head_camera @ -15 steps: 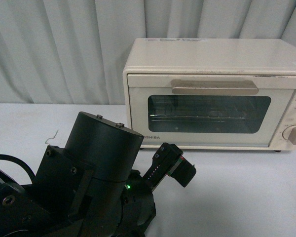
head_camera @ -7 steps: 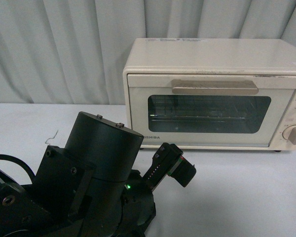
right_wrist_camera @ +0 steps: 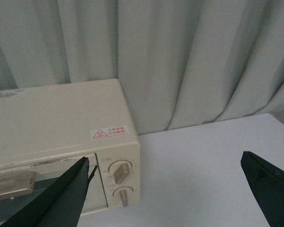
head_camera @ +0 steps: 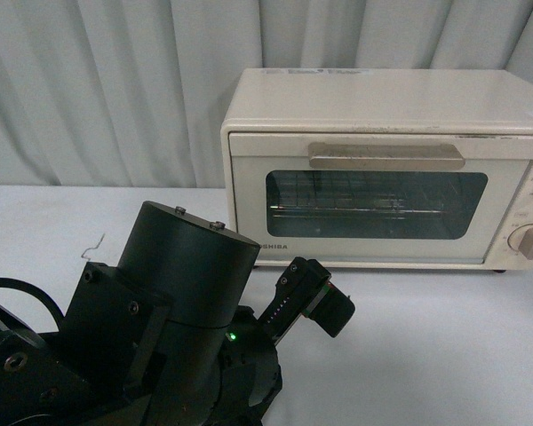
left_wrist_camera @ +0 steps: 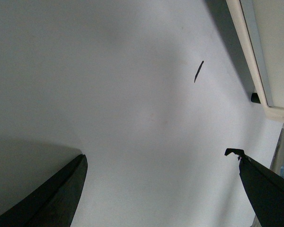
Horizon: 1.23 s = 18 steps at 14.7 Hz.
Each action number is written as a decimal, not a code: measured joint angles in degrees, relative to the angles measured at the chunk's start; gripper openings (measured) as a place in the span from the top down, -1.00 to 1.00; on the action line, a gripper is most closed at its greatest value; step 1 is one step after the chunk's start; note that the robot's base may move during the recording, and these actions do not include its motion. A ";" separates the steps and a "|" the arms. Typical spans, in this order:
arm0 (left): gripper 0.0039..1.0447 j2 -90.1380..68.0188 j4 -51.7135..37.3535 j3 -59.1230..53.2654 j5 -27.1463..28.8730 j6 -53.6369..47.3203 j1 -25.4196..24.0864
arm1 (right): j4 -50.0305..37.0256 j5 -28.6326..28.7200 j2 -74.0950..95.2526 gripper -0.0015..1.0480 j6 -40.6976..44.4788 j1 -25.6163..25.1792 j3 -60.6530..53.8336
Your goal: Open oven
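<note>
Currently oven (head_camera: 386,169) sitting closed at upper right of frame on bench (head_camera: 444,346). Door (head_camera: 373,253) likely swinging stiffly, glass (head_camera: 373,204) fragile; beige bar handle (head_camera: 386,156) offering best hold. Left gripper (left_wrist_camera: 157,155) and right gripper (right_wrist_camera: 165,161) both gaping wide, holding nothing.

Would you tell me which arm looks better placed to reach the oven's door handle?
Probably the right. The right gripper, open, faces the oven with the door handle in its view; the left gripper points down at the table.
</note>
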State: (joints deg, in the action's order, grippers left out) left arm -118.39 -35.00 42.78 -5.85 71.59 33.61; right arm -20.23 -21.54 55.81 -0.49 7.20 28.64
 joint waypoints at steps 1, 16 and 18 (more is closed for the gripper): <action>-0.88 0.00 0.00 0.00 -0.04 0.00 0.00 | -3.04 -1.01 9.90 -0.87 7.23 2.05 7.80; -0.88 0.00 -0.02 0.00 -0.11 0.00 0.00 | -5.64 11.43 40.59 0.96 82.68 12.35 29.42; -0.88 0.00 -0.02 0.00 -0.11 0.00 0.00 | -2.34 13.11 40.57 0.96 83.73 12.37 28.00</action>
State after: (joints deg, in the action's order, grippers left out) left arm -118.39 -35.03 42.78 -5.96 71.59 33.61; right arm -22.57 -8.43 96.38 83.24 19.57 56.64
